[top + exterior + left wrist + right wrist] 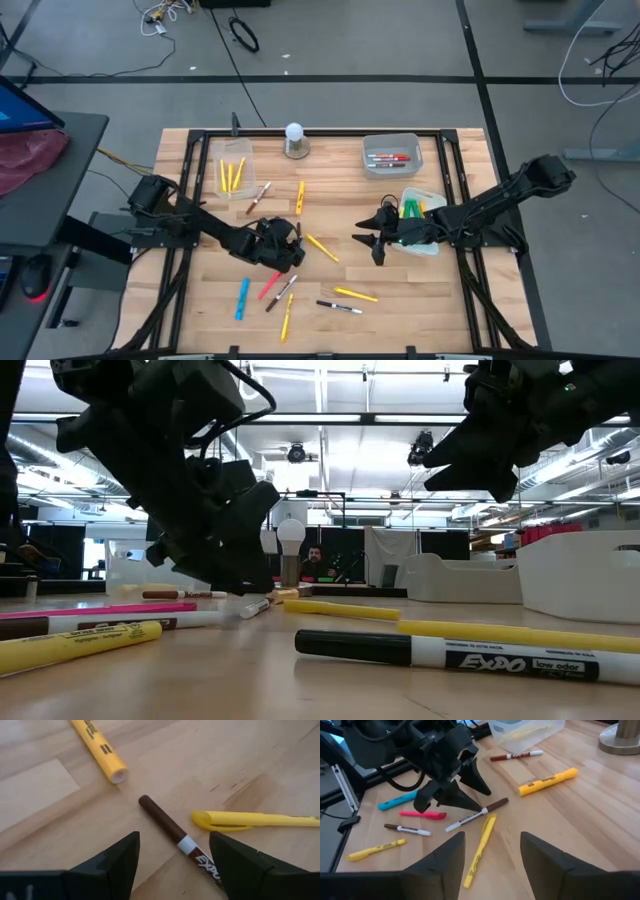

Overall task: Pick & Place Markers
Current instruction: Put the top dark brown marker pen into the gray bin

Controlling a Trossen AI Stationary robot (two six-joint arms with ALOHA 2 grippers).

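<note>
My left gripper [173,836] [290,238] is open and low over the table's middle. Its fingers stand on either side of a brown-capped white marker [172,831] [476,815] without touching it. That marker lies flat on the wood between a slim yellow marker [250,819] and a thick yellow marker [97,747]. My right gripper [492,840] [368,248] is open and empty, hovering right of centre and facing the left one. More markers lie near the front: teal [242,298], pink [270,287], black [340,307], yellow [356,294].
A clear bin with yellow markers [232,172], a grey bin with red ones [390,155] and a white bin with green ones [420,212] under my right arm stand toward the far side. A white knob on a grey base [294,138] stands at the far edge.
</note>
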